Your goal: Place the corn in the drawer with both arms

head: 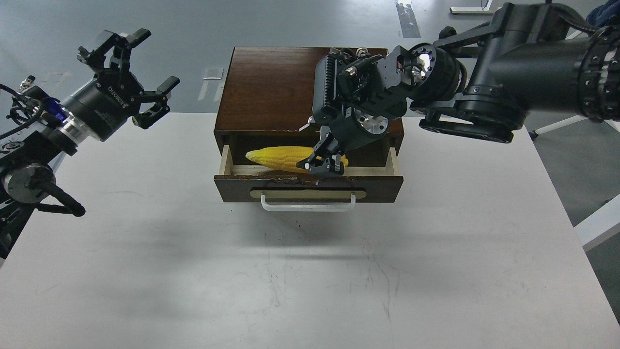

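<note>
The yellow corn (278,158) lies level in the open drawer (308,188) of the dark brown wooden box (271,89), its tip pointing left, just above the drawer's pale floor. My right gripper (323,164) reaches down into the drawer and has opened to let go of the corn's thick right end. My left gripper (138,72) hangs open and empty in the air, well to the left of the box. The drawer's white bar handle (308,203) faces me.
The box stands at the far middle of the white table (310,271). My right arm (484,82) stretches over the box's top from the right. My left arm's thick parts (29,160) sit at the table's left edge.
</note>
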Available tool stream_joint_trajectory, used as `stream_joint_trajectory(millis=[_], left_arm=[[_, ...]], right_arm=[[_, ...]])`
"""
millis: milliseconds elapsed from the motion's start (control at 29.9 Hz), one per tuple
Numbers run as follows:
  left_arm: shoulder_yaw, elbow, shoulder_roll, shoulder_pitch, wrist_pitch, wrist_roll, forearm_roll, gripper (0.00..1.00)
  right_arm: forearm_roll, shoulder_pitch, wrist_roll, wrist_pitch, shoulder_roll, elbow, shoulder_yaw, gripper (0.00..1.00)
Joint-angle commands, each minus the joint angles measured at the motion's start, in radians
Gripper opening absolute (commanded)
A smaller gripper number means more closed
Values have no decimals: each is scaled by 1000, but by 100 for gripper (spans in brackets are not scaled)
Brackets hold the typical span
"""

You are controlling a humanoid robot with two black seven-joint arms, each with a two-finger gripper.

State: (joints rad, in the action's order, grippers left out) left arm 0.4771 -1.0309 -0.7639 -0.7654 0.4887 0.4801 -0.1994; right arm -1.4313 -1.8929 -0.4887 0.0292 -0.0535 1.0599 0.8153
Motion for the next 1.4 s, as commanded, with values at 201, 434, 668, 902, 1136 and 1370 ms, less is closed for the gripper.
stream_joint_trajectory(millis=[201,434,668,902,1136,1370], left_arm=[[11,0,0,0,0,0,0,98],[14,0,0,2,0,2,0,98],[14,0,3,5,0,6,0,98],[14,2,5,6,0,9,0,98],[15,2,11,17,0,9,2,98],[52,0,17,61,0,9,2,98]], right_arm=[[29,-15,0,8,-12,5,-30,73],[322,-17,0,-6,-107,9,-134,95],[782,55,0,-9,-245,9,-214,96],[1129,380,0,-9,-446,8,-517,96],[1267,803,0,-17,-537,6,-958,96],[1410,1052,0,-90,-537,-6,-1170,96]])
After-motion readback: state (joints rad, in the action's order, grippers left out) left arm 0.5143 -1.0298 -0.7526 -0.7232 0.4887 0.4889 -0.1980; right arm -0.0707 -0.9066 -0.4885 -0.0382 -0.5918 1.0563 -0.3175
